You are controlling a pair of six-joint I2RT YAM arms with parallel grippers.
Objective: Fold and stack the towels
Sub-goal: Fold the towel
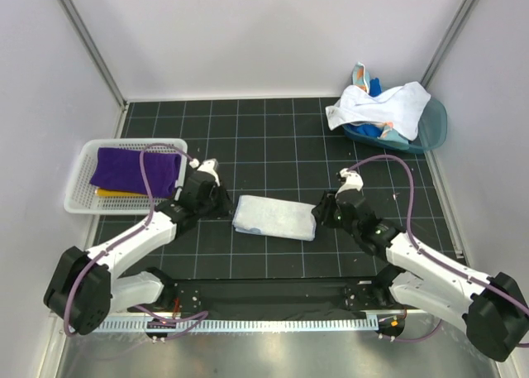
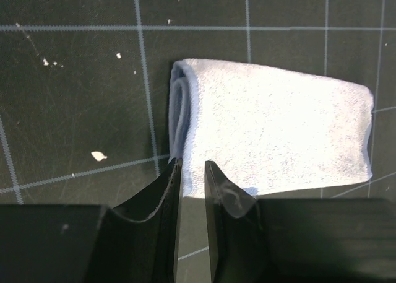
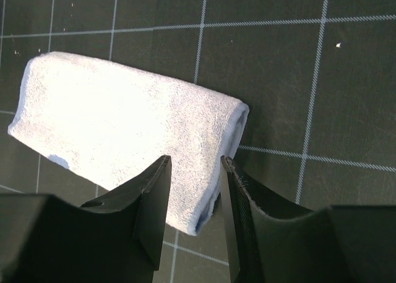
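Folded pale towel [image 1: 274, 217] flat on the bench [image 1: 273, 138], between two released claws.
At its left end the left claw [image 2: 192, 165], jaws narrowly parted, gripping nothing; over its right end the right claw [image 3: 195, 162], jaws wider apart, also empty. Off left, purple towel [image 1: 136, 169] on yellow towel [image 1: 116, 193] in the basket [image 1: 83, 167]; far right, more towels [image 1: 380, 103] heaped in the tub [image 1: 434, 122].

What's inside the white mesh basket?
In the white plastic mesh basket, a folded purple cloth towel lies on a yellow towel, only its edge showing; anything beneath is covered.
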